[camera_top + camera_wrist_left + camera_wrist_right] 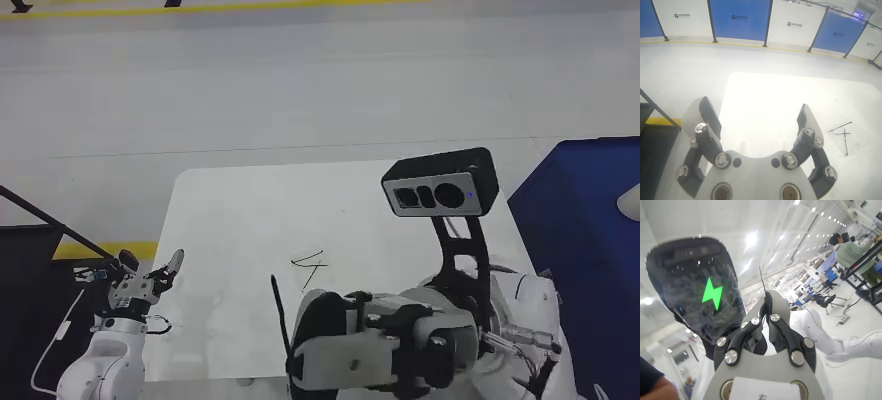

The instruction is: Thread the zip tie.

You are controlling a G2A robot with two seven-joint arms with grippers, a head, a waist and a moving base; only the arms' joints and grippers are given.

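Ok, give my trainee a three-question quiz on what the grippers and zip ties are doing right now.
1. True or false: the left gripper is shut.
2. The right gripper is shut on: A nothing; B a thin black plastic zip tie; C a blue block.
3. Fill in: the loose black zip ties on the flat white table lie ___ over each other.

Key: 1 false, its fingers are spread wide with nothing between them; 2 B; 3 crossed.
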